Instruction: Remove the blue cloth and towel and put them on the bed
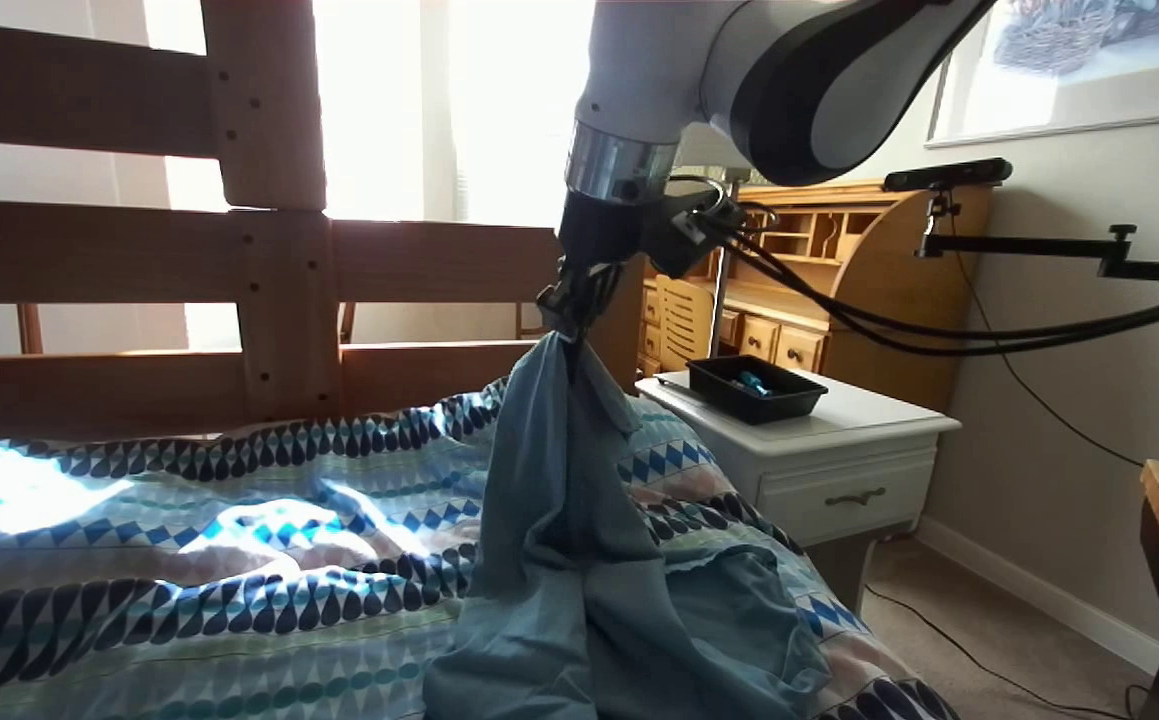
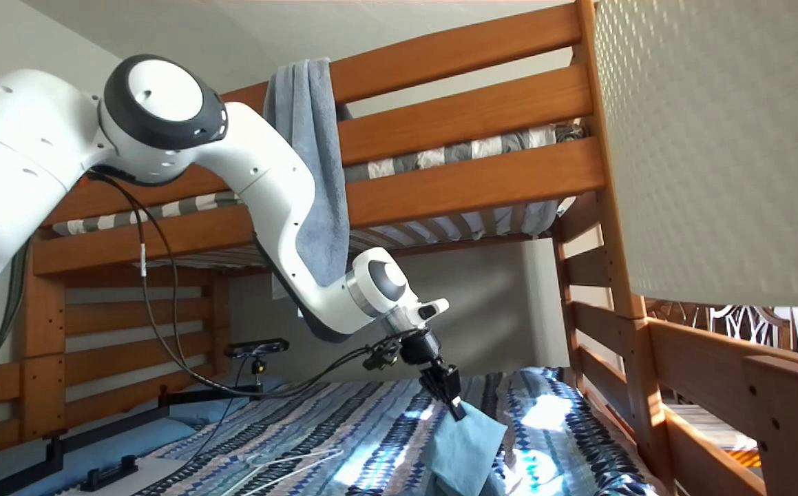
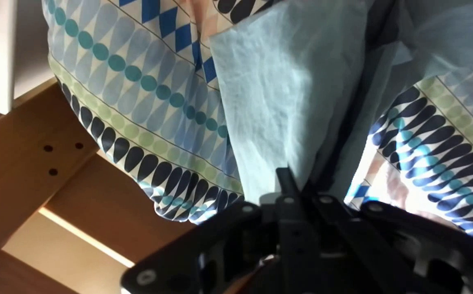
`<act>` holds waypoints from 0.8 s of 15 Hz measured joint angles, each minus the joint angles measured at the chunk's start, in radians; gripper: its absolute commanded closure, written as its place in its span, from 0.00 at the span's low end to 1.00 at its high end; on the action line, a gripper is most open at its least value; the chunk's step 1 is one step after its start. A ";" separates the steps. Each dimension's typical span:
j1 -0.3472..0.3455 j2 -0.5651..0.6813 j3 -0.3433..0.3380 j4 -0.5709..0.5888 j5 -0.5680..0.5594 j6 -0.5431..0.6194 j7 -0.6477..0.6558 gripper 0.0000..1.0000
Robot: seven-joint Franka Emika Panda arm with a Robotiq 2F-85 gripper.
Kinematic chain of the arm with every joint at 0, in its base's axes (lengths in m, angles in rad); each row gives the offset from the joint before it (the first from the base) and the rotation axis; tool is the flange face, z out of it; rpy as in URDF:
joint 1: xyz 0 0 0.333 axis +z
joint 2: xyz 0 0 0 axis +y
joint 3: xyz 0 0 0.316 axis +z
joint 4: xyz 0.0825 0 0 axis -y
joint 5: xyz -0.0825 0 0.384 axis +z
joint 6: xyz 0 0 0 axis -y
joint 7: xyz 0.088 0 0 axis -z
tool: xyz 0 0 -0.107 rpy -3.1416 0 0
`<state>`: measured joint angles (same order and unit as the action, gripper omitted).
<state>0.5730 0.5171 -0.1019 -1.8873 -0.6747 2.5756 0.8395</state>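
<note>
We see the black fingers (image 3: 287, 185) narrow and pinched on a plain grey-blue cloth (image 1: 559, 610) of thin, creased fabric. The gripped part stands up in a peak, and the lower folds spread over a large soft cover (image 1: 269, 610) printed with teardrops, dots and diamonds in navy, blue, teal and white; we cannot tell whether the two are joined. That cover lies on the lower level of a brown wooden bunk bed (image 1: 284, 300) with thick slats. A long grey-blue towel (image 2: 330, 172) hangs over the bed's top rail (image 2: 460, 49), well apart from the fingers, and in an exterior view the white robot arm (image 2: 275, 193) hides part of it. On the upper level we make out grey-and-white striped bedding (image 2: 433, 160).

On a white-painted desk (image 1: 869, 408) just beside the bed we find a black rectangular plastic tray (image 1: 729, 398); in it lies a bright blue object (image 1: 754, 383), too small for us to identify. The desk's single visible drawer (image 1: 809, 510), with a curved metal handle (image 1: 855, 497), is closed. Behind stands a honey-coloured wooden roll-top bureau (image 1: 889, 270) with open pigeonholes and small round-knobbed drawers. A white band (image 2: 142, 258) wraps a black cable (image 2: 147, 297) in an exterior view, and any writing on it is too small for us to read
</note>
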 measured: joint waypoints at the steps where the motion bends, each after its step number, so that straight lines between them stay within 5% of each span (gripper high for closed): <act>1: -0.002 0.011 0.002 0.000 0.000 0.000 0.004 0.99; 3: -0.007 0.031 0.004 0.000 0.000 0.001 0.006 0.99; 4: -0.010 0.040 0.004 0.000 0.000 0.002 0.006 0.73; 6: -0.016 0.055 0.007 0.000 0.000 0.008 0.006 0.66; 12: -0.030 0.029 0.049 0.004 0.000 0.017 -0.029 0.23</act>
<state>0.5427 0.5459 -0.0525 -1.8829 -0.6745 2.5924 0.8109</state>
